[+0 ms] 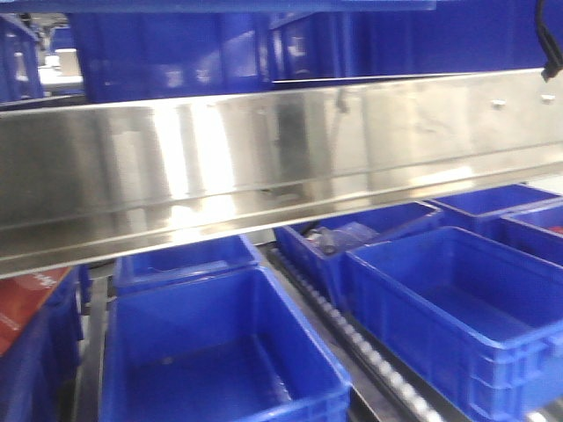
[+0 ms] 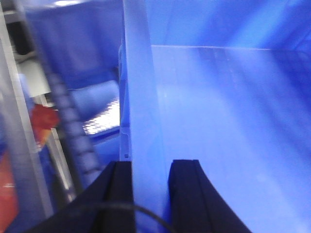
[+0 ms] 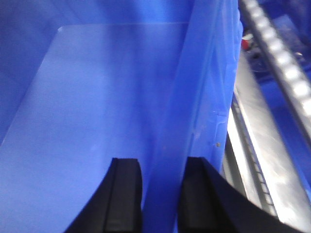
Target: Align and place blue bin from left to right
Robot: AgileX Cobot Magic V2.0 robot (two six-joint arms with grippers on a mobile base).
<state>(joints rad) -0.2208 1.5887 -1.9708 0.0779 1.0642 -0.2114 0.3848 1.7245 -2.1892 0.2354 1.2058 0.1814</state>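
Observation:
The blue bin fills both wrist views, its pale floor (image 2: pixel 233 121) seen from inside. In the left wrist view my left gripper (image 2: pixel 150 170) is shut on the bin's left wall (image 2: pixel 141 97), one black finger (image 2: pixel 119 194) outside and the other inside. In the right wrist view my right gripper (image 3: pixel 164 167) is shut on the bin's right wall (image 3: pixel 204 97), with a finger (image 3: pixel 199 194) on the outer side. Neither gripper shows in the front view. I cannot tell whether the blue mass (image 1: pixel 220 44) at the top there is this bin.
A shiny steel beam (image 1: pixel 281 158) crosses the front view. Below it stand several royal-blue bins (image 1: pixel 220 352) (image 1: pixel 457 308) on either side of a roller track (image 1: pixel 352 334). A red item (image 1: pixel 26 303) lies at the left. A roller rail (image 3: pixel 277 48) runs right of the held bin.

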